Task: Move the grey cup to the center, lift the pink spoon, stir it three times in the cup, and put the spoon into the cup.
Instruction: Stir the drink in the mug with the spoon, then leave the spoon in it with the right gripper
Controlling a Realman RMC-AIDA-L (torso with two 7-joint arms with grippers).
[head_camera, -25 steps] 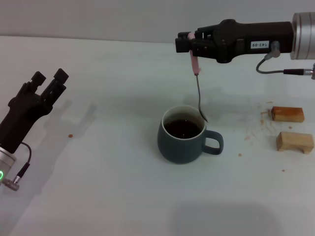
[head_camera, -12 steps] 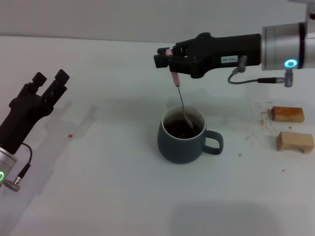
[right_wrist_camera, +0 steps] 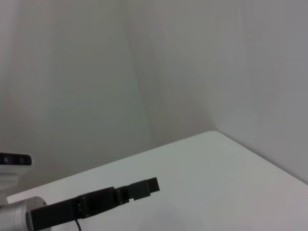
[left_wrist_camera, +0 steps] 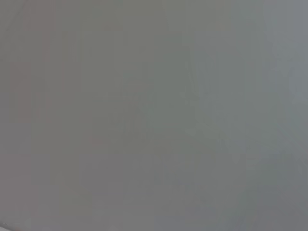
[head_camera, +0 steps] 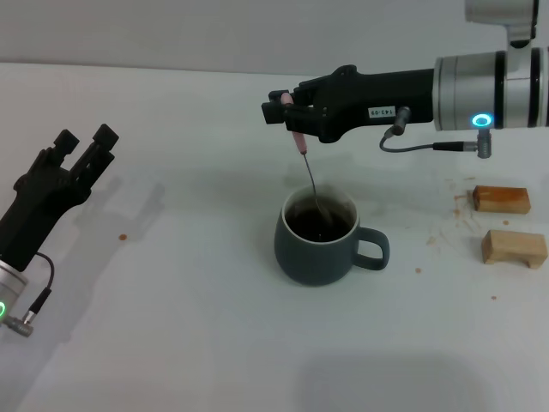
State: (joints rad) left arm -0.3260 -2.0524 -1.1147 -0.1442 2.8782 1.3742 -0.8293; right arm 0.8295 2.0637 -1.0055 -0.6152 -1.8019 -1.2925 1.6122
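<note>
Two arms: both show in the head view, each ending in a black tool.
Right tool [head_camera: 290, 112]: reaches in from the table's right edge over the middle, clenched on the pink handle of the pink spoon [head_camera: 306, 167].
Pink spoon: hangs nearly upright, slightly tilted, from the right tool; the metal stem runs down into the grey cup [head_camera: 318, 238] and the bowl end still shows inside, at the dark liquid.
Grey cup: stands upright near the table's middle, loop handle turned toward the right edge, dark liquid inside.
Writing: a small white label on the right tool's body carries dark characters, too small to read; a blue ring light glows on the silver wrist behind it.
Left tool [head_camera: 81, 146]: held by the table's left edge, well apart from the cup, fingers spread and released, gripping nothing.
Left arm base: cut off at the picture's lower left corner, with a green light partly showing.
Wooden blocks [head_camera: 501, 199]: two tan ones near the table's right edge, one behind the other, with small crumbs around them.
Table [head_camera: 189, 326]: white, with a small brown speck toward the left edge.
Left wrist view: plain grey, nothing can be made out.
Right wrist view: pale walls, a white table corner, and the left tool [right_wrist_camera: 139, 188] seen far off.
</note>
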